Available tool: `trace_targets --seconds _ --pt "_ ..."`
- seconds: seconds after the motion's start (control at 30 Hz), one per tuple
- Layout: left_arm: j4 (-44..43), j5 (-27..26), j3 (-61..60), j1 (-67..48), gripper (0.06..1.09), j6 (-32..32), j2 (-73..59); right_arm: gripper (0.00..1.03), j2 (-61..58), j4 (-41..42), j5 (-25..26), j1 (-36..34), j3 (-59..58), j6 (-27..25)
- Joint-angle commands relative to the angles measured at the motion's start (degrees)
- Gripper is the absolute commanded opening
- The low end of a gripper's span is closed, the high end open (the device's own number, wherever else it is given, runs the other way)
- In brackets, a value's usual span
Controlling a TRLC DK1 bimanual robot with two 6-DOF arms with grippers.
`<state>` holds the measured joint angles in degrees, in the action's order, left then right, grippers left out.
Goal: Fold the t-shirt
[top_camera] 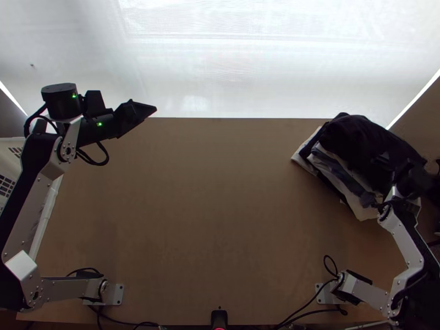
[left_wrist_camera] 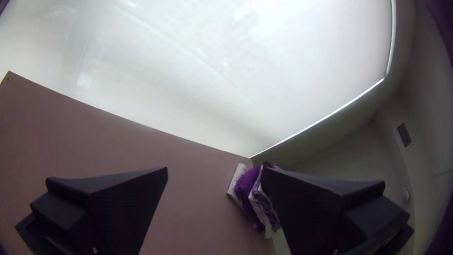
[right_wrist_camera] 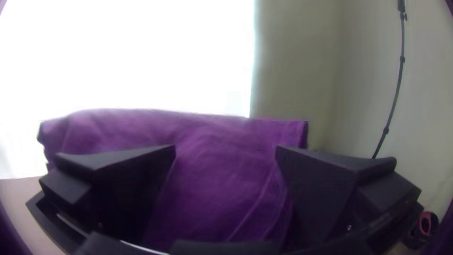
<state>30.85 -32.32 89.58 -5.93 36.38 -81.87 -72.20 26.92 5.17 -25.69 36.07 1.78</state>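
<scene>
- Garment we take for the t-shirt lies on top of the clothes pile, at the far right of the surface; it looks folded, dark from above and purple in the right wrist view.
- Left claw is wide open with nothing in it, raised near the far left of the surface.
- Right claw is also wide open, close by the pile; purple cloth appears between its fingers, but nothing is pinched.
- If the right claw swings or drops from here, we think a finger could snag the top garment, undo its fold or drag it askew.
- The layers beneath sit unevenly, so a nudge might make the pile slump or slide.
- A low sweep of the left arm could knock the white crate.
- From above, we can hardly separate the right claw from the dark cloth, so we cannot tell whether they touch.
- We make out no collar or sleeve to confirm the t-shirt; the crate is cut off at the view's edge.
</scene>
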Motion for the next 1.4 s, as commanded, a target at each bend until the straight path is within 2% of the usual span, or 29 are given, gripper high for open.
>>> trace_targets --seconds 0.0,0.23,0.37,0.6,0.8,1.1,1.27,1.37 --pt "0.00 0.06 0.33 -0.13 1.05 0.09 -0.14 0.98 4.18 1.12 1.69 3.90 6.38 1.21" --pt "0.35 0.15 -0.11 0.05 1.05 0.01 0.65 0.98 -5.14 1.74 1.69 13.65 15.08 1.12" --pt "0.61 0.15 -0.64 0.40 1.05 -0.17 1.09 0.98 -13.31 1.74 1.77 20.07 22.20 -0.73" --pt "0.61 0.15 -2.04 1.01 1.05 -0.26 1.88 0.98 -27.82 1.74 2.13 23.58 32.22 -1.96" --pt "0.61 0.15 -2.22 2.42 1.05 -0.52 2.15 0.98 -28.34 1.91 4.67 24.99 21.58 -0.55" --pt "-0.27 -0.03 -3.10 2.59 1.05 -0.96 1.27 0.98 -15.60 2.97 5.82 24.99 1.89 0.15" --pt "-1.58 0.06 -3.18 1.19 1.05 -0.17 0.30 0.98 -14.28 3.41 5.82 24.46 1.81 0.06" --pt "-1.76 0.32 -2.66 1.28 1.05 0.01 0.48 0.98 -9.01 2.97 5.73 24.81 4.09 -1.25"
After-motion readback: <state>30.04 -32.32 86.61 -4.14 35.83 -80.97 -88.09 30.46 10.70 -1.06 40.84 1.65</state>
